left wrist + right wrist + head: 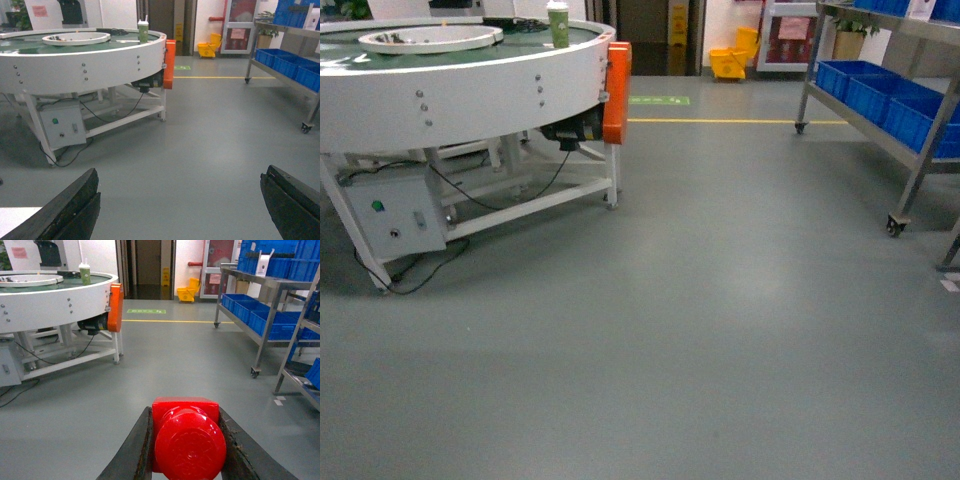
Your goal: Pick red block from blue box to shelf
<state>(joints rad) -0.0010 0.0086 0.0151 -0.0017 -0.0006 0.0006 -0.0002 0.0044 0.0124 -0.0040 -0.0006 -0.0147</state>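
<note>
Red block, stud toward the lens, sits pinched between the fingers of the right claw, carried above the grey floor; the left claw hangs spread and empty. The carrying step looks in hand. Next the base must likely turn right toward the steel shelf with its dark blue crates, then the block must be set on a tier.
</note>
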